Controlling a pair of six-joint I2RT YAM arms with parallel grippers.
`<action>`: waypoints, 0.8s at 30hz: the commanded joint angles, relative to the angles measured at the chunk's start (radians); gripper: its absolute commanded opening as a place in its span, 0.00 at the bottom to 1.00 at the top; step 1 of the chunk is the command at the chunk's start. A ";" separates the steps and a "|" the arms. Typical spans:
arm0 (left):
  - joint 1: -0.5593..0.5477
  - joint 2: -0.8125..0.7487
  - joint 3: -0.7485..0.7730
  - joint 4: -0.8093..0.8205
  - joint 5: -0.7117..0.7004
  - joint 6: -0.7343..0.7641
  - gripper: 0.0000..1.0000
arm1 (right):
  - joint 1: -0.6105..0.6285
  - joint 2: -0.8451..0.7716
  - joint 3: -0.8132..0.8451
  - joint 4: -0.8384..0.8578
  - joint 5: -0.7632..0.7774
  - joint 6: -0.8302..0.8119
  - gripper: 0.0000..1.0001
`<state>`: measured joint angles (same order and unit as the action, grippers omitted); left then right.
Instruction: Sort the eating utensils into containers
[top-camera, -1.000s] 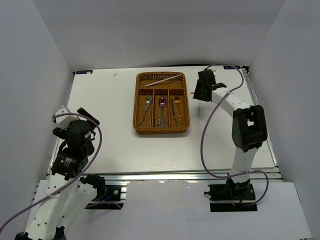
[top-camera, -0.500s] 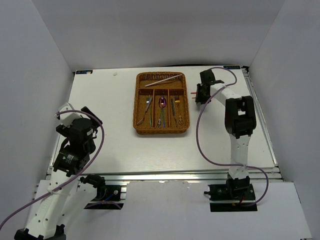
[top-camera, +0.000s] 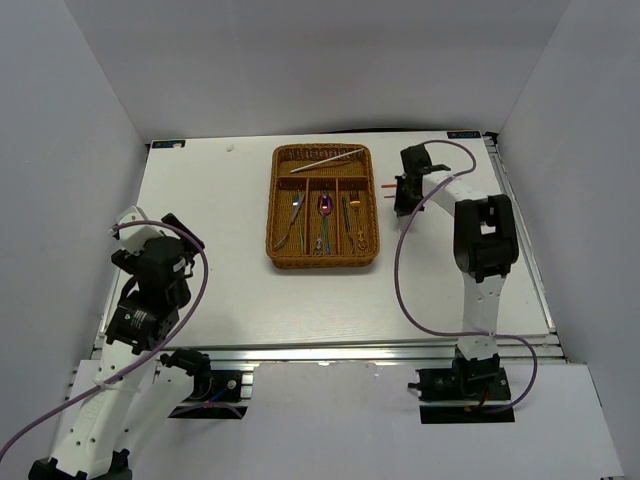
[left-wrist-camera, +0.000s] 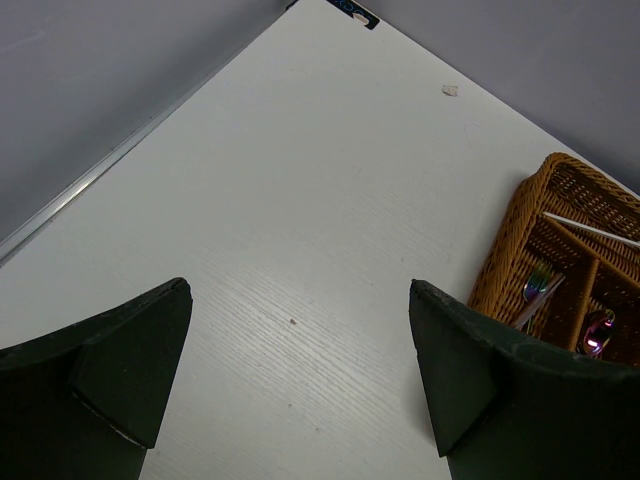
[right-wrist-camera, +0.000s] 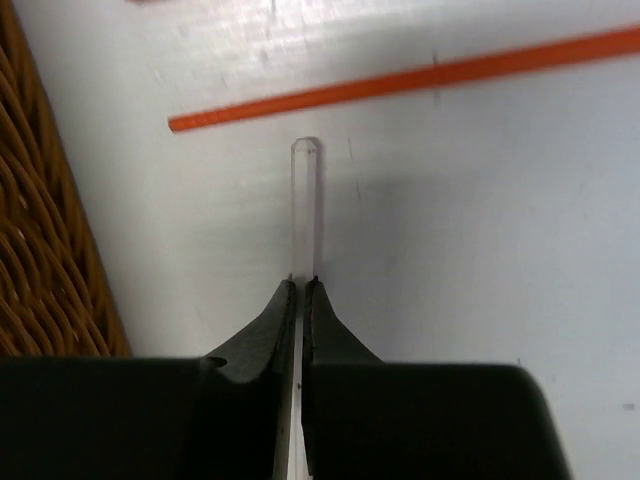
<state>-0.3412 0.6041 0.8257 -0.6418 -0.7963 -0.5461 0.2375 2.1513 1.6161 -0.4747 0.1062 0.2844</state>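
My right claw (right-wrist-camera: 301, 287) is clenched on a pale chopstick (right-wrist-camera: 305, 200) just beside the tray (right-wrist-camera: 40, 220); a red chopstick (right-wrist-camera: 420, 77) lies on the counter (right-wrist-camera: 480, 250); I'd lift level, then clear the rim; left claw (left-wrist-camera: 298, 330) released.

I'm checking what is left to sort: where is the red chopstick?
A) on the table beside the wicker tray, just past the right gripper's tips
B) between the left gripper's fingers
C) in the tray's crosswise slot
A: the red chopstick lies flat on the white table outside the wicker tray, just beyond the right gripper, which is closed on a thin pale stick; the left gripper is open and empty.
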 joint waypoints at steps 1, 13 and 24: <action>0.007 -0.007 0.003 0.014 0.008 0.006 0.98 | -0.001 -0.111 -0.059 0.001 0.004 0.015 0.00; 0.008 -0.017 0.000 0.022 0.016 0.011 0.98 | 0.057 -0.171 0.060 0.193 -0.264 -0.248 0.00; 0.008 0.006 0.000 0.013 0.022 0.009 0.98 | 0.262 0.084 0.518 0.305 -0.209 -0.917 0.00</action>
<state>-0.3393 0.6079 0.8257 -0.6411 -0.7845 -0.5419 0.4538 2.2467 2.1365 -0.3302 -0.0860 -0.3698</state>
